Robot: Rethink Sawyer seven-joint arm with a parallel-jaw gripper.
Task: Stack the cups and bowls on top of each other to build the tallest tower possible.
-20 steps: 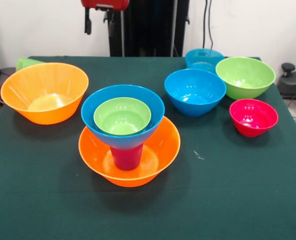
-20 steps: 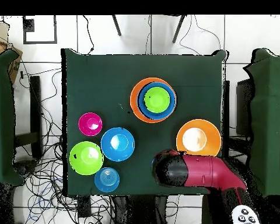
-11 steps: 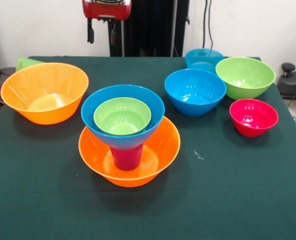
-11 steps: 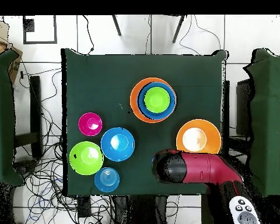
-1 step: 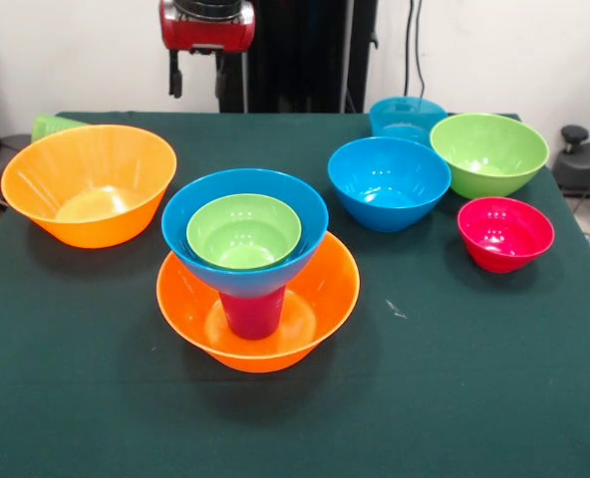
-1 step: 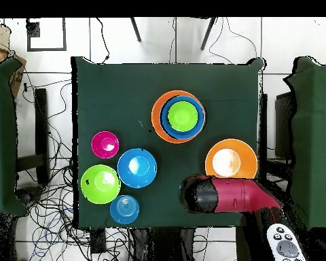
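Observation:
The tower stands mid-table: a wide orange bowl (image 5: 315,299) holds a purple-magenta cup (image 5: 252,314) upright, a blue bowl (image 5: 190,224) rests on the cup, and a lime green bowl (image 5: 243,234) sits inside the blue one. From above the tower (image 6: 178,116) shows as nested rings. My gripper (image 5: 197,75) hangs open and empty above the table's far edge, well behind the tower. A second orange bowl (image 5: 89,184) sits at the left, with a light green cup (image 5: 52,124) lying behind it.
On the right stand a blue bowl (image 5: 389,181), a teal-blue bowl (image 5: 407,118), a lime green bowl (image 5: 489,151) and a red-pink bowl (image 5: 505,232). In the overhead view the red arm (image 6: 227,196) lies over the table edge beside the loose orange bowl (image 6: 231,160).
The gripper has come down a little at the far edge. The bowls and cups have not moved.

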